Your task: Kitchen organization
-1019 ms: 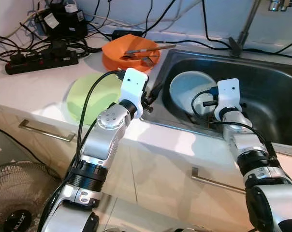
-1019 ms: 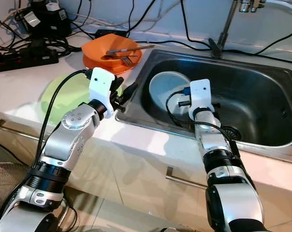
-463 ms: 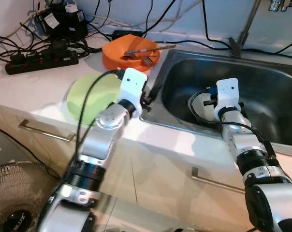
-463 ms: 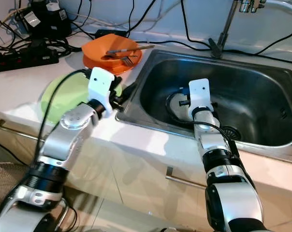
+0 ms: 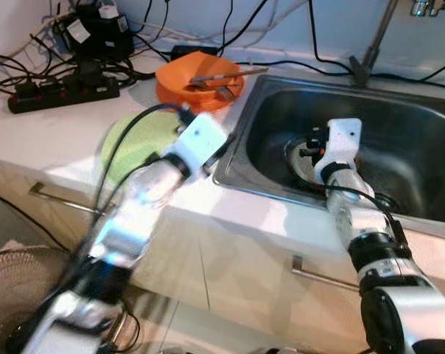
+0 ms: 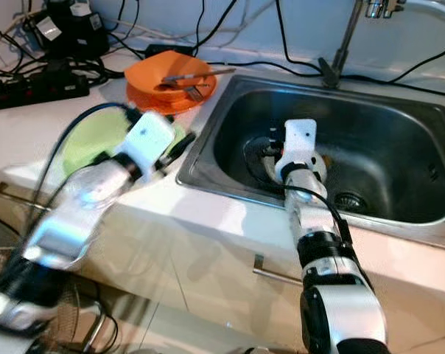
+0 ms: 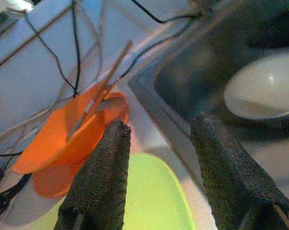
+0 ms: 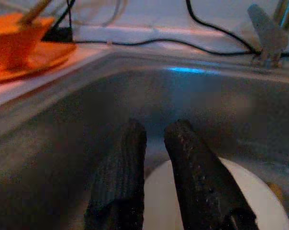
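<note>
White plate [image 8: 202, 201] lies in the sink [image 6: 399, 110] at frame centre under your right pincer [image 8: 154, 143], fingers nearly closed on nothing; left pincer [image 7: 159, 143] gapes wide, so a clumsy grab risks skidding it.

The sink [image 5: 399, 140] is brushed steel with a dull sheen, and the white plate [image 8: 259, 211] in it looks smooth and glazed. The orange bowl [image 5: 180, 80] and green plate [image 5: 134, 144] look like smooth plastic, slightly glossy, on a pale, smooth table [image 5: 53, 133]. The fingers [image 7: 101, 187] are matt black with a rough, grainy texture, and the arms are silvery metal with white plastic housings.
</note>
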`<state>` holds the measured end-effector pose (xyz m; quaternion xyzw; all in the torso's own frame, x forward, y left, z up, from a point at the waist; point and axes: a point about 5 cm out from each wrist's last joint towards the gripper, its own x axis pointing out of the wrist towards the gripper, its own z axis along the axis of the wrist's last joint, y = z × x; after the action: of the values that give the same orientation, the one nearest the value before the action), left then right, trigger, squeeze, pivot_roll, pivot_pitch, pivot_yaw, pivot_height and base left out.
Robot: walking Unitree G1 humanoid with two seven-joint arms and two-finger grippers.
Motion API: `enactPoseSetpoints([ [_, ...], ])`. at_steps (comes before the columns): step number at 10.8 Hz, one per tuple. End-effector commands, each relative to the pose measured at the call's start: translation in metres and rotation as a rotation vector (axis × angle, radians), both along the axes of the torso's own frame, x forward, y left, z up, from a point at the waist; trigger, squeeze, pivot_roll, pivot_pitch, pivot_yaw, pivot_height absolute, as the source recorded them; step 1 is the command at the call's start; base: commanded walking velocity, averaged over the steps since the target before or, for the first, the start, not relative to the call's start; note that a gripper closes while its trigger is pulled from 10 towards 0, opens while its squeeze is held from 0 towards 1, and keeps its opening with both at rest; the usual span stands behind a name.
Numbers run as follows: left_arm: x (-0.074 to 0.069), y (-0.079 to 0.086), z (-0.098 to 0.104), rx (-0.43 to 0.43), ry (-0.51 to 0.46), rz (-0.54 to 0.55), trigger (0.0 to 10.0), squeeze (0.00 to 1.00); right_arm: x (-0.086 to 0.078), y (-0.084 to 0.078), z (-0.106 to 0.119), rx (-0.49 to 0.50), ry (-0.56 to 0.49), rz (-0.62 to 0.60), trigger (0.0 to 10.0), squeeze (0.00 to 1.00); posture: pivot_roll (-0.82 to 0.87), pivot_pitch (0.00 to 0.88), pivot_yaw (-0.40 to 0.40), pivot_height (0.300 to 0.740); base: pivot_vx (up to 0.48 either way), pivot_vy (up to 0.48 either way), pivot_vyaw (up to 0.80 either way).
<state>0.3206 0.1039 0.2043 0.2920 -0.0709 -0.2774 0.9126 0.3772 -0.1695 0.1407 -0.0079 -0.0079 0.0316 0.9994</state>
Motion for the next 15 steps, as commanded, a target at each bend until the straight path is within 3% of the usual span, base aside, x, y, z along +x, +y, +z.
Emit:
enactPoseSetpoints([
  [1,-0.009,-0.003,0.001,0.052,0.014,-0.052,10.0,0.00,-0.001,0.002,-0.003,0.024,0.004,0.004,10.0,0.00,0.11,0.044,0.036,0.740,0.000,0.000,0.00],
  [4,-0.023,0.005,-0.011,0.170,0.127,-0.088,10.0,0.00,-0.001,0.007,-0.005,0.042,0.014,0.024,10.0,0.00,0.13,0.045,0.035,0.740,0.000,0.000,0.00],
  [5,-0.028,0.014,-0.014,0.248,0.160,-0.046,10.0,0.00,-0.001,0.009,-0.006,0.043,0.021,0.027,10.0,0.00,0.14,0.045,0.035,0.740,0.000,0.000,0.00],
  [11,-0.026,0.037,-0.021,0.421,0.186,0.109,10.0,0.00,-0.001,0.013,-0.008,0.053,0.026,0.035,10.0,0.00,0.15,0.040,0.036,0.740,0.000,0.000,0.00],
  [13,-0.019,0.030,-0.003,0.303,0.055,0.122,10.0,0.00,-0.001,0.013,-0.008,0.053,0.025,0.032,10.0,0.00,0.15,0.037,0.033,0.740,0.000,0.000,0.00],
  [14,-0.015,0.025,0.016,0.196,-0.048,0.108,10.0,0.00,-0.001,0.013,-0.007,0.052,0.024,0.032,10.0,0.00,0.15,0.035,0.033,0.740,0.000,0.000,0.00],
  [15,-0.007,0.033,0.049,0.030,-0.210,0.194,10.0,0.00,0.000,0.014,-0.007,0.049,0.025,0.033,10.0,0.00,0.16,0.033,0.031,0.740,0.000,0.000,0.00],
])
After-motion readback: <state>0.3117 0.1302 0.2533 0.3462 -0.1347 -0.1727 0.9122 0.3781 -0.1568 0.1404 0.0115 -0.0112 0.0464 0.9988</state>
